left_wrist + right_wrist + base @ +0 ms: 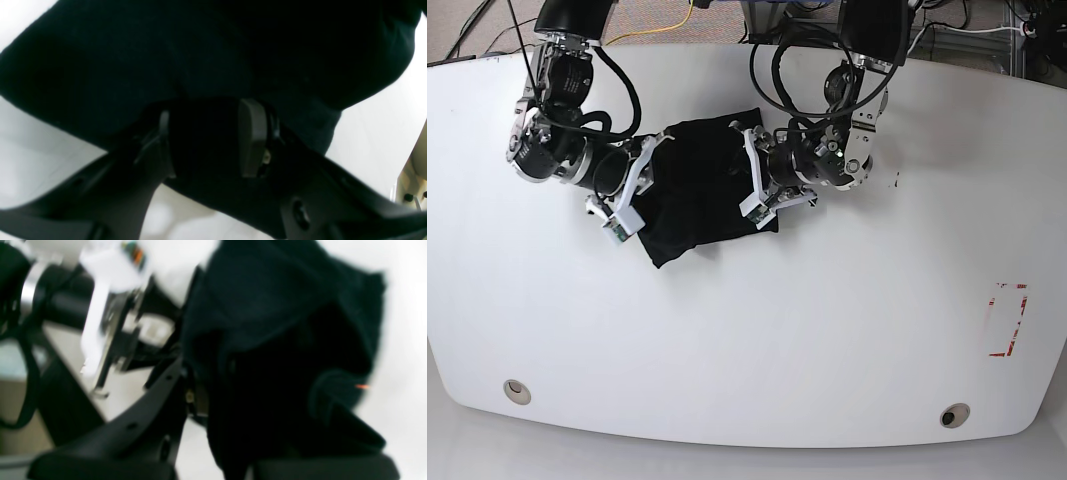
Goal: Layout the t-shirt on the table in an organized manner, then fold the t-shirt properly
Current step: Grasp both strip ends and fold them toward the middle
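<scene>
The black t-shirt point(702, 190) lies bunched into a compact, roughly square heap on the white table point(827, 320); its print is hidden. My left gripper point(757, 185) is at the heap's right edge. In the left wrist view the left gripper point(206, 140) has its fingers apart over the black cloth point(200, 60). My right gripper point(635, 190) is at the heap's left edge. In the blurred right wrist view the cloth point(273, 340) fills the right gripper point(253, 413).
A red tape rectangle point(1007, 320) is at the table's right. Two round holes point(516, 390) point(954, 414) sit near the front edge. Cables and both arm bases crowd the table's far edge point(807, 40).
</scene>
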Controlling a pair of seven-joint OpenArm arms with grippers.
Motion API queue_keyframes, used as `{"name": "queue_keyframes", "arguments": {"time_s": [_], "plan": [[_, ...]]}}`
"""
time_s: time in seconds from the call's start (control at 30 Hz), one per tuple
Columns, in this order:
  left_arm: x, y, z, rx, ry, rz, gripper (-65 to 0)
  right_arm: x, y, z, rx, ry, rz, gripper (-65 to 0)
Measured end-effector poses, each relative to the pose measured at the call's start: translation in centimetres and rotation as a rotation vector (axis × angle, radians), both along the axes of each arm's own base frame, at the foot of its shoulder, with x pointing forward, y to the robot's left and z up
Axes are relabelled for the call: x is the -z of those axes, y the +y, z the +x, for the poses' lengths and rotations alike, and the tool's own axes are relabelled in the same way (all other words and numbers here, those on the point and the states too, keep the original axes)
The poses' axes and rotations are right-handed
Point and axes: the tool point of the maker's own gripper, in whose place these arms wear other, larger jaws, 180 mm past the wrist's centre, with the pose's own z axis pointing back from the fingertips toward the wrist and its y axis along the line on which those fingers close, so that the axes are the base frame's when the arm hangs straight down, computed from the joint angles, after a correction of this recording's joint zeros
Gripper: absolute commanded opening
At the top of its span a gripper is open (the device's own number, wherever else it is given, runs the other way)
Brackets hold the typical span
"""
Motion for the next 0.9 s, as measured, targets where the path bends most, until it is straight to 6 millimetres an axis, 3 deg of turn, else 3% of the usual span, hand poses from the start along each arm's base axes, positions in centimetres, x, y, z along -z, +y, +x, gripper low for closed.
{"name": "queue_keyframes", "arguments": {"time_s": [0.3, 0.4, 0.53, 0.67, 0.77, 0.9], "plan": [[-0.1, 0.1, 0.2, 0.003, 0.000, 0.007, -41.1, 0.1, 3.0, -0.6, -0.069, 0.004, 0.035, -58.8], [-0.1, 0.0, 0.2, 0.003, 0.000, 0.004, -41.1, 0.4, 2.9, -0.5, -0.063, 0.006, 0.010, -50.9], [-0.1, 0.1, 0.2, 0.003, 0.002, 0.006, -41.1, 1.0, 2.9, -0.4, -0.046, 0.012, -0.019, -33.8], [-0.1, 0.1, 0.2, 0.003, 0.002, 0.006, -41.1, 1.1, 3.5, -0.3, -0.037, 0.017, -0.014, -20.6], [-0.1, 0.1, 0.2, 0.004, 0.001, 0.005, -41.1, 1.1, 4.0, -0.4, -0.040, 0.018, -0.005, -14.3], [-0.1, 0.1, 0.3, 0.002, 0.000, 0.006, -41.1, 1.1, 3.9, -0.4, -0.040, 0.017, -0.008, -12.5]]}}
